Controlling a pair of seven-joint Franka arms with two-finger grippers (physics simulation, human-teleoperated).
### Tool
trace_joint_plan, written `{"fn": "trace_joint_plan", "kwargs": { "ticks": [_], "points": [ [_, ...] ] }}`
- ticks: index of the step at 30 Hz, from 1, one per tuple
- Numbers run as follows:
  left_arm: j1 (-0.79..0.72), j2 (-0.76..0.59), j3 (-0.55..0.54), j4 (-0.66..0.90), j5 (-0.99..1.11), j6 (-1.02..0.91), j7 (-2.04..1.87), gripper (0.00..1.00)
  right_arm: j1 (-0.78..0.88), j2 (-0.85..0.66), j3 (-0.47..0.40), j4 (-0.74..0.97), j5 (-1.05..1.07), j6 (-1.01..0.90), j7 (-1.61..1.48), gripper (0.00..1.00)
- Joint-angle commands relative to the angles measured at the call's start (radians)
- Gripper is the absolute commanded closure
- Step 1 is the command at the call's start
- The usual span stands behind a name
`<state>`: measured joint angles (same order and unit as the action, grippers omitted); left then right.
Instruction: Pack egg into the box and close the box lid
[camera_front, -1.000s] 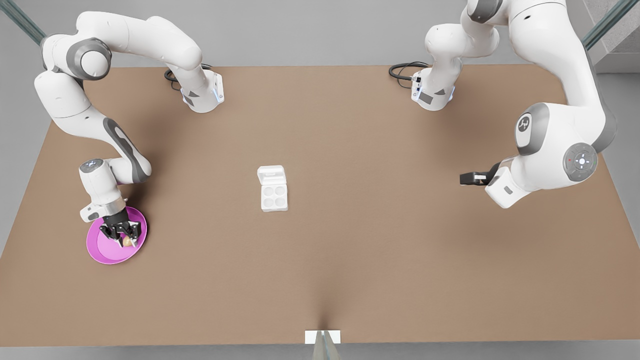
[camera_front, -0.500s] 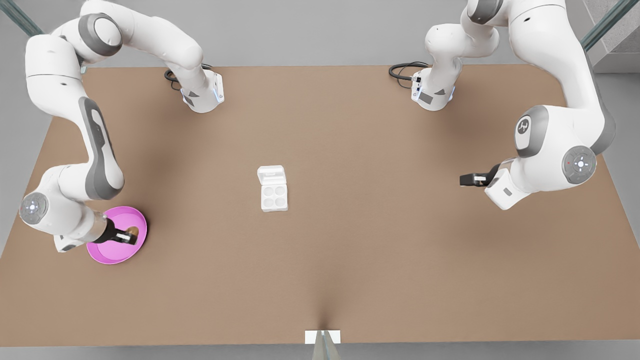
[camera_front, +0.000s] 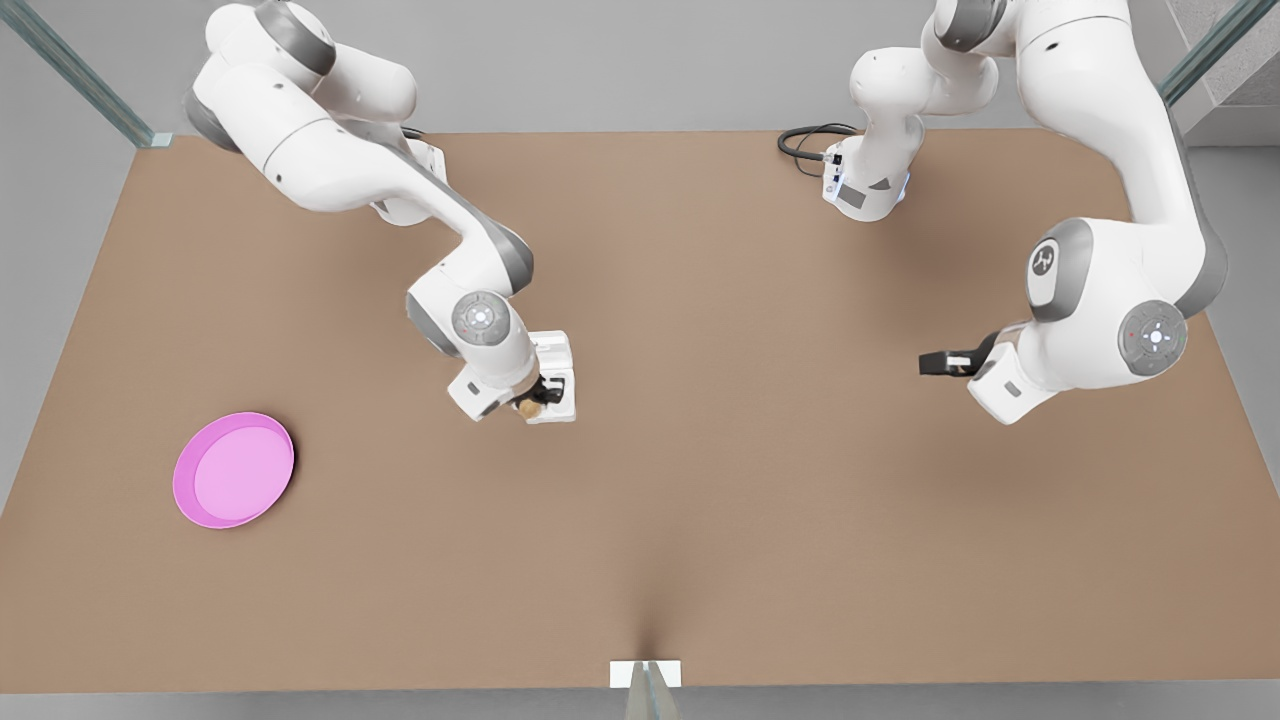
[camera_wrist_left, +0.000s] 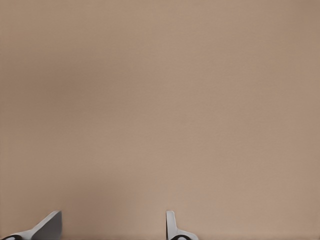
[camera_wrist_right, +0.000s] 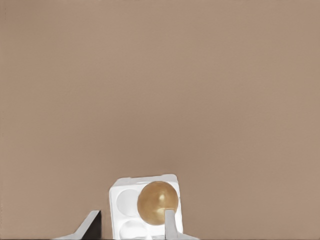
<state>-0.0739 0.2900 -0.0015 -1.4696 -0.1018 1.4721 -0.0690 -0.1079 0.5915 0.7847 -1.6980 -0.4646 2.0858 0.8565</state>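
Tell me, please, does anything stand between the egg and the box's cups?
Nothing visible does: the egg is at a corner cup of the open box, its other visible cups bare. The left gripper waits apart.

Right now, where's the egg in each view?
Front view: the egg at the box's left edge in that picture, under an arm's wrist.
Left wrist view: not in it.
Right wrist view: the egg over the box.
Shared landmark: the box.

Matt white foam-like box (camera_wrist_right: 145, 207), glossy tan egg (camera_wrist_right: 157, 202), smooth matt brown table (camera_front: 760, 500)
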Motion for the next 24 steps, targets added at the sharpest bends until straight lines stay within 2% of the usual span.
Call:
{"fn": "trace_joint_plan", "kwargs": {
  "ticks": [1, 3, 4, 5, 6, 7, 8, 9, 10, 11, 12, 14, 15, 16, 17, 19, 20, 21, 24],
  "points": [
    [0.000, -0.002, 0.000, 0.000, 0.001, -0.001, -0.002, 0.00, 0.036, 0.004, -0.041, 0.000, 0.006, 0.017, -0.002, 0.47],
    [0.000, -0.002, -0.002, 0.002, 0.001, -0.001, -0.006, 0.00, 0.067, 0.007, -0.071, 0.001, 0.007, 0.025, -0.004, 0.45],
    [0.000, 0.000, 0.000, 0.005, -0.001, -0.001, -0.006, 0.00, 0.067, 0.007, -0.073, 0.001, 0.006, 0.025, -0.004, 0.39],
    [0.000, -0.002, -0.002, 0.005, -0.001, -0.001, -0.006, 0.00, 0.067, 0.008, -0.073, 0.003, 0.006, 0.025, -0.004, 0.22],
    [-0.001, -0.012, -0.011, 0.005, 0.002, -0.016, 0.006, 0.00, 0.057, 0.007, -0.073, 0.003, 0.007, 0.025, -0.004, 0.00],
    [-0.006, -0.014, -0.051, 0.005, 0.002, -0.021, 0.000, 0.00, 0.054, 0.007, -0.073, 0.004, 0.007, 0.025, -0.005, 0.00],
    [-0.009, -0.012, -0.178, 0.005, 0.050, -0.036, -0.028, 0.00, 0.010, 0.004, -0.070, 0.015, 0.012, 0.023, -0.019, 0.00],
    [-0.009, -0.011, -0.238, 0.006, 0.051, -0.039, -0.046, 0.00, -0.048, -0.001, -0.058, 0.044, 0.023, 0.011, -0.024, 0.00],
    [-0.010, -0.002, -0.299, 0.005, 0.054, -0.061, -0.063, 0.00, -0.136, -0.007, -0.015, 0.089, 0.053, -0.058, -0.024, 0.00],
    [-0.056, 0.003, -0.325, 0.005, 0.070, -0.050, -0.109, 0.00, -0.205, -0.005, 0.004, 0.219, 0.055, -0.236, -0.083, 0.00],
    [-0.132, 0.026, -0.325, 0.006, 0.094, -0.049, -0.170, 0.00, -0.248, -0.013, 0.005, 0.288, 0.047, -0.325, -0.136, 0.00],
    [-0.320, 0.121, -0.327, 0.124, 0.090, -0.045, -0.458, 0.15, -0.305, -0.136, 0.008, 0.287, 0.037, -0.401, -0.180, 0.00],
    [-0.421, 0.173, -0.327, 0.189, 0.086, -0.044, -0.552, 0.25, -0.322, -0.165, -0.005, 0.284, 0.075, -0.434, -0.381, 0.00],
    [-0.484, 0.190, -0.327, 0.192, 0.086, -0.013, -0.566, 0.37, -0.268, -0.222, -0.139, 0.273, 0.191, -0.454, -0.461, 0.00],
    [-0.549, 0.225, -0.327, 0.193, 0.090, 0.047, -0.571, 0.37, -0.119, -0.286, -0.376, 0.244, 0.299, -0.435, -0.588, 0.00],
    [-0.613, 0.285, -0.327, 0.193, 0.083, 0.211, -0.735, 0.37, -0.013, -0.349, -0.532, 0.166, 0.371, -0.392, -0.596, 0.00],
    [-0.646, 0.331, -0.327, 0.193, 0.085, 0.303, -0.851, 0.37, 0.045, -0.424, -0.627, 0.049, 0.403, -0.311, -0.612, 0.00],
    [-0.661, 0.365, -0.325, 0.193, 0.088, 0.347, -0.920, 0.37, 0.067, -0.429, -0.679, 0.037, 0.419, -0.291, -0.711, 0.00],
    [-0.672, 0.448, -0.322, 0.193, 0.086, 0.508, -0.992, 0.37, 0.051, -0.427, -0.685, 0.057, 0.471, -0.302, -0.761, 0.00]
  ]
}}
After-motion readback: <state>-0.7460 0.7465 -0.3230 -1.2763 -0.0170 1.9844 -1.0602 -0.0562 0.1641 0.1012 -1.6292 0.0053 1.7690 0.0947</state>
